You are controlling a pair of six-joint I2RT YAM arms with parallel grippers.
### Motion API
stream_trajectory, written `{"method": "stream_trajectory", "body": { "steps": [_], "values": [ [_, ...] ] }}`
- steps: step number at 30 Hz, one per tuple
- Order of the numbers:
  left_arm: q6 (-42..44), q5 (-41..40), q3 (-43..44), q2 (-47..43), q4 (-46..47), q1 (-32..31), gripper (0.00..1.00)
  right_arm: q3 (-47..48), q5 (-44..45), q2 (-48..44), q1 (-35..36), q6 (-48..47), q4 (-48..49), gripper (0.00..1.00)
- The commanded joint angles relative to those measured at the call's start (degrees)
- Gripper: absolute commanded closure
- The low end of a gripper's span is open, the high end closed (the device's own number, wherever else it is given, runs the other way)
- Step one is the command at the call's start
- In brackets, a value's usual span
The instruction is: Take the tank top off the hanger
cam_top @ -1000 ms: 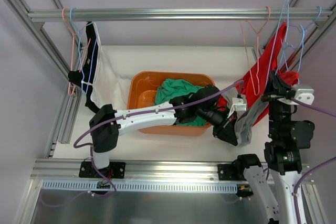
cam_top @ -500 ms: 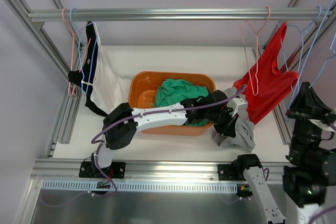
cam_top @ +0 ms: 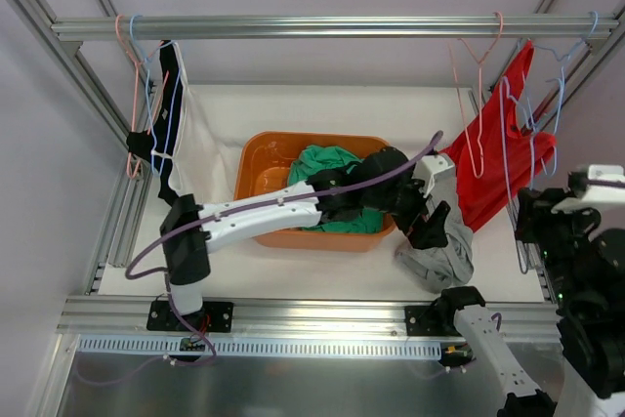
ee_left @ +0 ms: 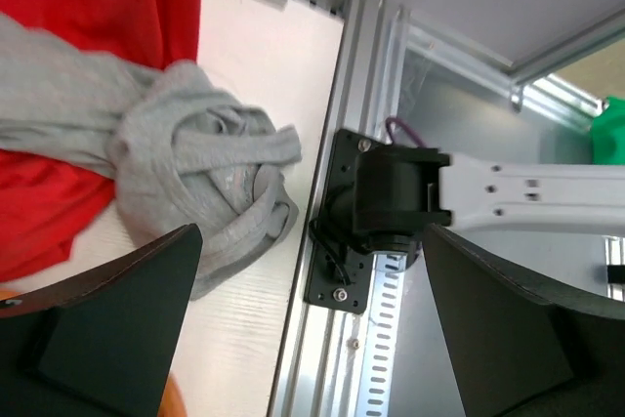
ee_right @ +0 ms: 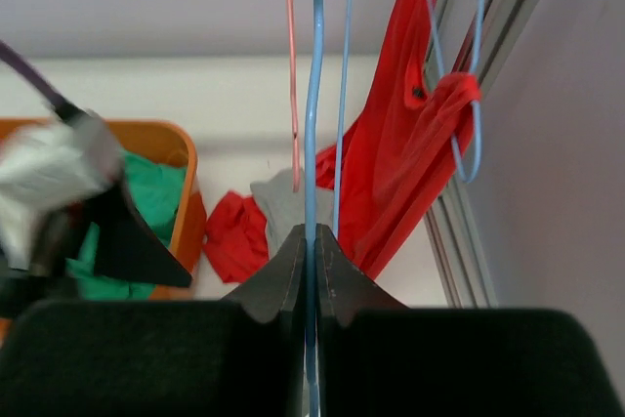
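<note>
The soft red fabric tank top (cam_top: 498,158) hangs among thin blue wire hangers (ee_right: 314,95) at far right. It looks light, limp and snag-prone, so we'd take its strap. Our right pincer (ee_right: 312,241) pinches one hanger's wire; the left pincer (ee_left: 308,261) gapes, empty.

Blue hanger (ee_right: 314,95) bottom hidden inside right claw (ee_right: 311,241); left claw (ee_right: 107,241) blurred.

Lab test cell, aluminium-extrusion frame (cam_top: 293,26)
</note>
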Motion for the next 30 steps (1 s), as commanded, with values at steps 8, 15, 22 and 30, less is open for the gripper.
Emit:
{"method": "stream_trajectory", "body": {
  "steps": [8, 15, 22, 30],
  "values": [
    [6.1, -1.6, -3.5, -18.6, -1.1, 0.5, 0.01, 3.1, 5.2, 11.5, 0.4, -0.1, 3.7, 1.00],
    [6.7, -4.4, -10.8, -26.8, -1.3, 0.5, 0.01, 17.8, -0.5, 27.3, -3.7, -3.5, 5.0, 1.00],
    [6.3, -5.1, -19.3, -32.2, -1.6, 0.5, 0.01, 23.3, -21.8, 39.5, -21.1, 1.7, 9.6, 1.00],
    [8.6, -3.1, -22.8, -34.9, -1.6, 0.3, 0.01, 16.2, -35.4, 44.8, -25.8, 5.8, 15.8, 1.00]
  ]
}}
